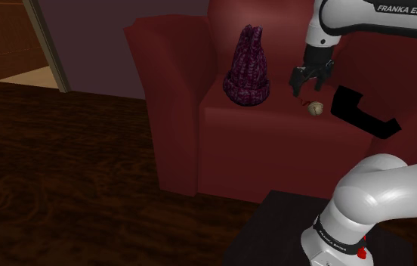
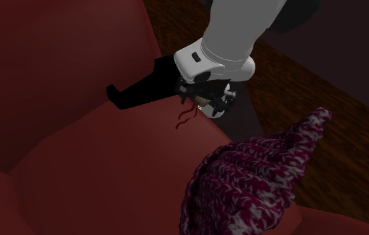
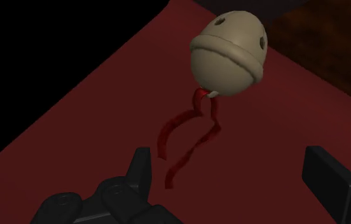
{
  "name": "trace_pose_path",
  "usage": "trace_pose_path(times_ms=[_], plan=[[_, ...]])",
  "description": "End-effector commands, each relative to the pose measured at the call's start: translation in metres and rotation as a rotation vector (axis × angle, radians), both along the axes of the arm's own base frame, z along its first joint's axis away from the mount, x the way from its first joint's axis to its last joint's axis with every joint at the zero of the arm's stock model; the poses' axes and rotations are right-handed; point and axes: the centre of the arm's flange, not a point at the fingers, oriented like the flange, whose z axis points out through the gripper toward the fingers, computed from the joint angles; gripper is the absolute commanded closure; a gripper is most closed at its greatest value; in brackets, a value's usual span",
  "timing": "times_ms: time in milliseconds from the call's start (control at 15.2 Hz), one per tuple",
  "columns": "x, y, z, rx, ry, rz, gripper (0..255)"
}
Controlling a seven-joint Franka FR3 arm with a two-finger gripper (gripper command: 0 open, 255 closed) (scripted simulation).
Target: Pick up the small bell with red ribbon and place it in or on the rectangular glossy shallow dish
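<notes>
A small beige bell (image 1: 315, 108) with a thin red ribbon (image 3: 187, 133) lies on the seat cushion of a dark red armchair (image 1: 230, 143). In the wrist view the bell (image 3: 227, 54) rests just beyond my fingertips, its ribbon trailing back toward them. My black gripper (image 1: 309, 79) hovers just above the bell, a little toward the shoulder view's left, open and holding nothing. The wrist view shows the gripper (image 3: 234, 175) with its fingers (image 3: 141, 168) wide apart. The dish (image 1: 362, 112) is a flat black rectangular shape on the seat, just to the shoulder view's right of the bell.
A purple knitted hat (image 1: 246, 72) stands on the seat toward the shoulder view's left. The armrest (image 1: 165, 91) and backrest enclose the cushion. Dark wooden floor (image 1: 63, 174) spreads in front. The hat (image 2: 257, 180) looms close in the second exterior view.
</notes>
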Motion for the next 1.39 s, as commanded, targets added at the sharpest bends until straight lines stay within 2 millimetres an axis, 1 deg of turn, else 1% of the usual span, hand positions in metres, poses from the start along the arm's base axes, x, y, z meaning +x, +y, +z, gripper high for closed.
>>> trace_pose_path(times_ms=[0,396,462,990,1056,1320], plan=[[-0.008,-0.013,-0.003,-0.013,0.025,-0.044,0],[-0.009,-0.018,-0.034,-0.013,0.025,-0.044,0],[-0.010,-0.020,-0.043,-0.013,0.025,-0.044,0],[-0.010,-0.020,-0.042,-0.013,0.025,-0.044,0],[-0.010,-0.020,-0.042,-0.013,0.025,-0.044,255],[-0.009,-0.019,-0.042,-0.013,0.025,-0.044,255]])
